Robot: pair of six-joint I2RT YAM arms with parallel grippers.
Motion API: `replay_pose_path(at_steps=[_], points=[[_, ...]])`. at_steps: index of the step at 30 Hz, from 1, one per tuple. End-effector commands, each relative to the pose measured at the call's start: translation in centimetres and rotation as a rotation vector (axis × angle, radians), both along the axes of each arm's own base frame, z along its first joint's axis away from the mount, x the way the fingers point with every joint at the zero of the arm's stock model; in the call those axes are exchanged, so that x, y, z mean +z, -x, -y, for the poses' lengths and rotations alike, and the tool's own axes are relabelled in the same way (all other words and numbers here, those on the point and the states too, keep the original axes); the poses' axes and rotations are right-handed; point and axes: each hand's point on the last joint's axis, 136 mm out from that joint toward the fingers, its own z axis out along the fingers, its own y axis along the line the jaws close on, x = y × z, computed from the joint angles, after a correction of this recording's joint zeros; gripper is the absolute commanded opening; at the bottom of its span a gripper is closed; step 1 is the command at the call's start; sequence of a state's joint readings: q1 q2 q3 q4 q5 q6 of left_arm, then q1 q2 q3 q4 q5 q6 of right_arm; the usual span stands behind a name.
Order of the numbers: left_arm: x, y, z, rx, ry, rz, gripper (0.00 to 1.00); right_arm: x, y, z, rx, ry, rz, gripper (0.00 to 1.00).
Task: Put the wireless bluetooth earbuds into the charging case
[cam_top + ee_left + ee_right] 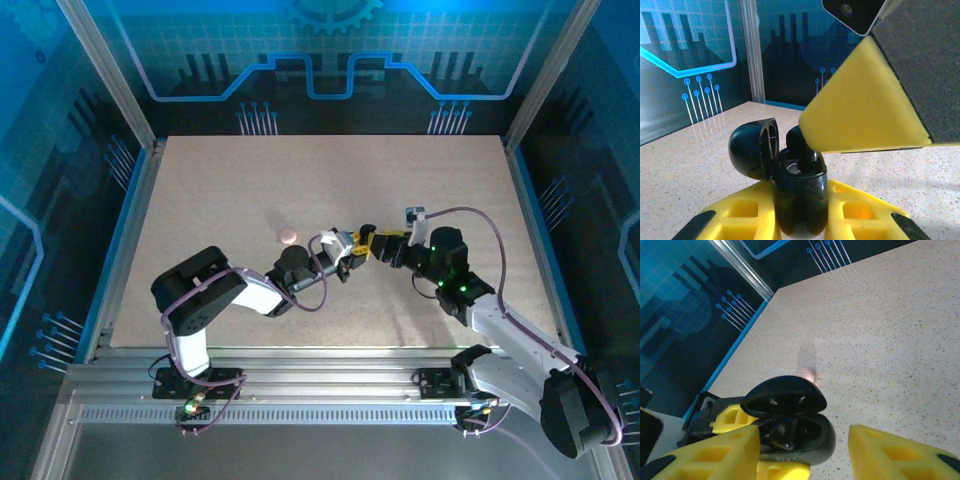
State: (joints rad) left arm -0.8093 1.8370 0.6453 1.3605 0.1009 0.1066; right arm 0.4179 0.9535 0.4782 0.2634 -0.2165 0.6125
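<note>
Glossy black charging case [799, 202], yellow pincer fingers [890, 452], speckled beige desk [400, 190], pale pink pebble [288, 236], blue line-patterned walls [200, 50].

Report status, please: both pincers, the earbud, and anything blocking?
Left pincer shut on open black charging case. Right pincer open, just above it. Black earbud in a socket. Pink round object apart, not blocking.
</note>
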Motion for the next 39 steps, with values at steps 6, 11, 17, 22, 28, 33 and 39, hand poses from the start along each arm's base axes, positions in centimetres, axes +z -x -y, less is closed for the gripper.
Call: replay_pose_path(at_steps=[6, 11, 17, 22, 28, 33, 39], points=[[2.3, 0.9, -0.2, -0.001, 0.004, 0.117, 0.12, 2.4, 0.9, 0.9, -0.001, 0.023, -0.055, 0.60], [1.5, 1.3, -0.3, -0.004, -0.040, 0.148, 0.12, 2.6, 1.8, 0.5, 0.057, 0.017, -0.127, 0.66], [0.6, 1.6, -0.7, 0.013, -0.080, 0.168, 0.12, 1.9, 3.4, 0.9, 0.116, 0.035, -0.259, 0.67], [0.6, 1.9, -1.1, 0.021, -0.096, 0.187, 0.12, 2.0, 5.1, 1.8, 0.144, 0.114, -0.309, 0.67], [0.2, 2.0, -1.5, 0.030, -0.113, 0.189, 0.12, 2.0, 6.2, 1.1, 0.205, 0.087, -0.362, 0.62], [0.3, 2.4, -1.9, 0.035, -0.117, 0.194, 0.13, 1.6, 6.1, 0.8, 0.207, 0.088, -0.384, 0.56], [0.5, 2.6, -2.2, 0.041, -0.121, 0.202, 0.13, 1.7, 5.9, -0.2, 0.238, 0.068, -0.372, 0.47]])
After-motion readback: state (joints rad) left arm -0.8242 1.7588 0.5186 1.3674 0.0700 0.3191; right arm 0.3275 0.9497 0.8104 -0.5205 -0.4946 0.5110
